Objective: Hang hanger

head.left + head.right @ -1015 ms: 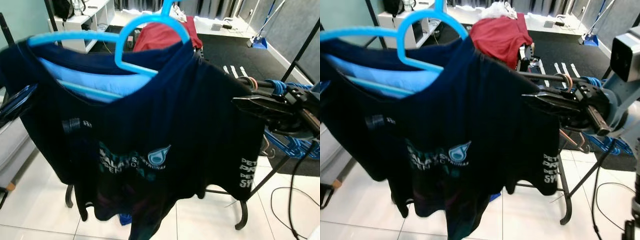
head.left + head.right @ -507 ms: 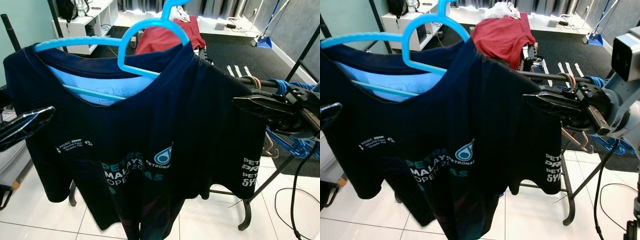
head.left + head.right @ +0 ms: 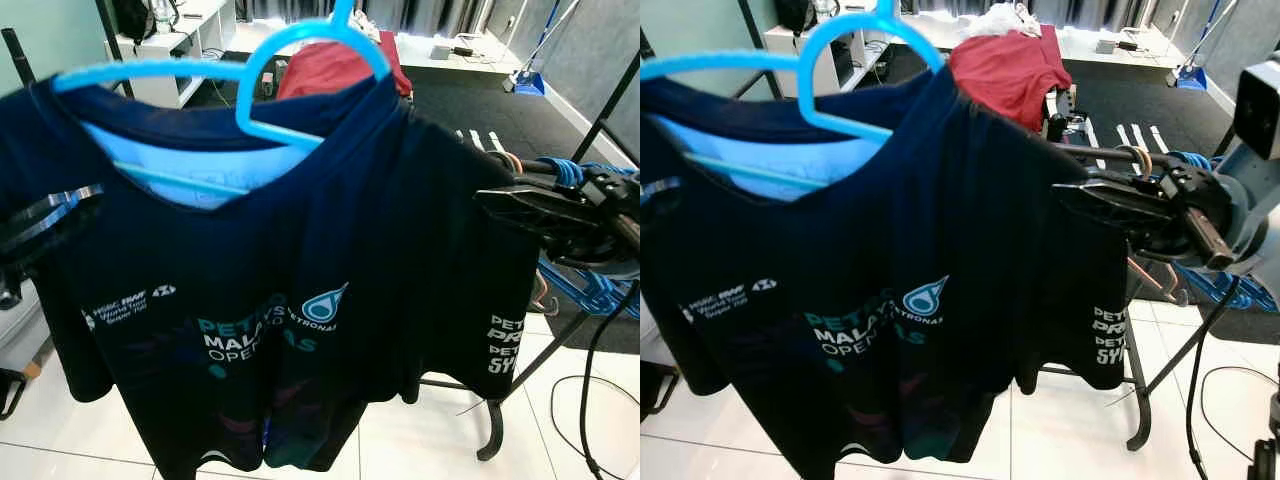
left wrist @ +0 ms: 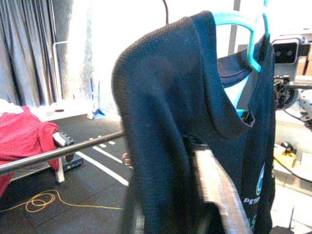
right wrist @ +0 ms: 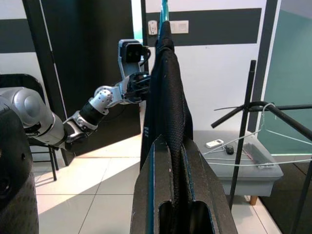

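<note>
you are looking at a dark navy t-shirt (image 3: 290, 270) draped on a light blue hanger (image 3: 250, 80), being held up in front of the black clothes rack (image 3: 1120, 160) rather than hanging on it. your right gripper (image 3: 505, 200) is clenching the shirt's shoulder edge between its fingers. your left gripper (image 3: 45, 220) is pressing at the other shoulder; you cannot tell how its fingers are standing. a red garment (image 3: 1005, 70) is lying on low furniture behind the rack.

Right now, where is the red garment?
The red garment is lying on low furniture beyond the rack rail behind the blue hanger, upper centre in the eye views.
</note>
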Tool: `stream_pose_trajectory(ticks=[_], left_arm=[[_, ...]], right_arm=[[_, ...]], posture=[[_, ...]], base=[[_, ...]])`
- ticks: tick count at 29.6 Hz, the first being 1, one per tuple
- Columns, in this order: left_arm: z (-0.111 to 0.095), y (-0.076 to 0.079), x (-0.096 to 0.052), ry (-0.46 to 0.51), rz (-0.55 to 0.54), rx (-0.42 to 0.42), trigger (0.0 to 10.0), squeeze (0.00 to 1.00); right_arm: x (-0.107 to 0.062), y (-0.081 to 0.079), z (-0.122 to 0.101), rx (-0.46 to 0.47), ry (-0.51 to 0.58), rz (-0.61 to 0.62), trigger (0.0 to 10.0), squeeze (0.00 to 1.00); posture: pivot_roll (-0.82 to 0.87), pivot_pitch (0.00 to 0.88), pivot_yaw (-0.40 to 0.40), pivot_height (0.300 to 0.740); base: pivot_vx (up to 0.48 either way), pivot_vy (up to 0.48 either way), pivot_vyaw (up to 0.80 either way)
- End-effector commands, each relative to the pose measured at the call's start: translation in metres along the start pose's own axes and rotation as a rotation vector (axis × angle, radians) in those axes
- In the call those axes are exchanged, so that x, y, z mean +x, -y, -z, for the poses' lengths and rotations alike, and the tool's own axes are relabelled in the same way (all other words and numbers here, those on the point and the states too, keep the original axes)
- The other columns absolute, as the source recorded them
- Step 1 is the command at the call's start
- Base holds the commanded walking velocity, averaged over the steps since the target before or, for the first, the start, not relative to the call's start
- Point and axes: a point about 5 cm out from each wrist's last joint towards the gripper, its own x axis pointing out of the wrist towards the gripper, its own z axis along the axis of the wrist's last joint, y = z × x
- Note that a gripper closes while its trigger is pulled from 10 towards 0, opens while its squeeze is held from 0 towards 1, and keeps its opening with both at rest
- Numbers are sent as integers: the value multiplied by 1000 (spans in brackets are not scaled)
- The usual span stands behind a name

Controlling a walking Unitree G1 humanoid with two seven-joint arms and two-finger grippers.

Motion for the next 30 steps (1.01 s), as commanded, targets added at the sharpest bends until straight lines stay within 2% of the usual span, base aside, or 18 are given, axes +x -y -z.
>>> stream_pose_trajectory(ticks=[1, 5, 7, 8, 9, 11, 12, 13, 14, 15, 17, 19, 20, 23, 25, 27, 30], left_arm=[[1, -3, -1, 11, -26, 10, 0, 0], [-6, -17, -5, 49, -137, 60, 0, 0], [-6, -17, -5, 49, -137, 60, 0, 0], [-8, -22, -8, 69, -181, 72, 0, 0], [-8, -22, -8, 69, -181, 72, 0, 0], [-12, -36, -15, 126, -300, 86, 0, 0], [-12, -36, -15, 126, -300, 86, 0, 0], [-15, -47, -22, 167, -394, 90, 0, 0], [-15, -47, -22, 167, -394, 90, 0, 0], [-18, -59, -32, 215, -509, 91, 0, 0], [-18, -59, -32, 215, -509, 91, 0, 0], [-24, -79, -52, 303, -716, 79, 0, 0], [-25, -84, -58, 327, -770, 68, 0, 0], [-24, -86, -61, 338, -792, 56, 0, 0], [-9, -88, -58, 285, -799, 17, 0, 0], [-9, -88, -58, 285, -799, 17, 0, 0], [13, -89, -50, 225, -808, -40, 0, 0]], right_arm=[[0, -3, -7, -24, 13, -13, 0, 0], [-3, -1, -7, -24, 27, 2, 0, 0], [-3, -1, -7, -24, 27, 2, 0, 0], [-4, 0, -8, -23, 36, 7, 0, 0], [-4, 0, -8, -23, 36, 7, 0, 0], [-7, 1, -6, -12, 45, 17, 0, 0], [-7, 1, -6, -12, 45, 17, 0, 0], [-7, 0, -4, 1, 45, 13, 0, 0], [-7, 0, -4, 1, 45, 13, 0, 0], [-7, -1, -1, 17, 42, 3, 0, 0], [-7, -1, -1, 17, 42, 3, 0, 0], [-2, -7, 7, 55, 8, -34, 0, 0], [0, -9, 10, 70, -2, -50, 0, 0], [1, -10, 11, 77, -7, -60, 0, 0], [2, -9, 1, 51, 73, -75, 0, 0], [2, -9, 1, 51, 73, -75, 0, 0], [6, -12, -7, 35, 111, -124, 0, 0]], posture=[[-18, 55, -26, 740], [-17, 53, -27, 740], [-17, 53, -27, 740], [-17, 52, -27, 740], [-17, 52, -27, 740], [-19, 51, -28, 740], [-19, 51, -28, 740], [-21, 51, -28, 740], [-21, 51, -28, 740], [-23, 50, -28, 740], [-23, 50, -28, 740], [-24, 50, -27, 740], [-24, 49, -27, 740], [-24, 49, -27, 740], [-22, 48, -26, 740], [-22, 48, -26, 740], [-26, 56, -22, 740]], base=[[0, 0, 0], [0, 0, 0], [0, 0, 0], [0, 0, 0], [0, 0, 0], [0, 0, 0], [0, 0, 0], [0, 0, 0], [0, 0, 0], [0, 0, 0], [0, 0, 0], [0, 0, 0], [0, 0, 0], [0, 0, 0], [0, 0, 0], [0, 0, 0], [0, 0, 0]])
